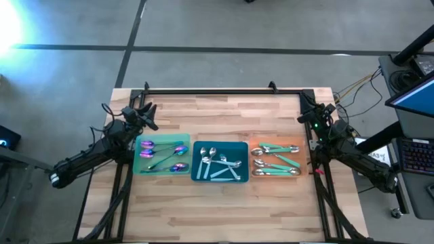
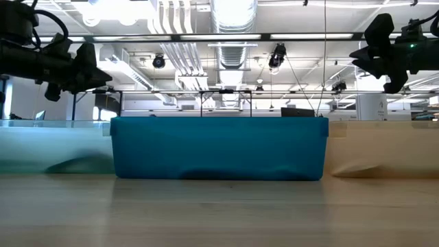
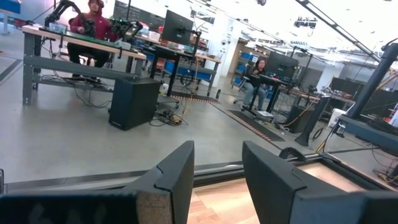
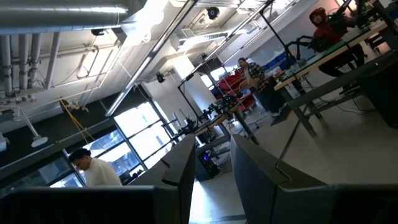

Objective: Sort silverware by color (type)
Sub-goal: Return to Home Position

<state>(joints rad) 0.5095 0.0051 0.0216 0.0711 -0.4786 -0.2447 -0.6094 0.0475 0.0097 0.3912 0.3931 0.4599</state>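
Three trays lie side by side on the table. The green tray (image 1: 141,166) holds iridescent purple-pink spoons (image 1: 163,150). The teal tray (image 1: 220,144) holds plain silver spoons (image 1: 218,164). The orange tray (image 1: 276,174) holds silver spoons with teal-green handles (image 1: 277,158). My left gripper (image 1: 149,112) (image 3: 217,180) hangs raised beyond the green tray's far left corner, open and holding nothing. My right gripper (image 1: 308,115) (image 4: 211,180) hangs raised past the orange tray's far right corner, mostly shut and holding nothing. Both point out into the room.
A black frame rail (image 1: 217,91) runs along the table's far edge. Bare wood (image 1: 217,210) lies between the trays and the near edge. The low view shows the teal tray's wall (image 2: 219,147) head on. People sit at desks in the room beyond (image 3: 93,25).
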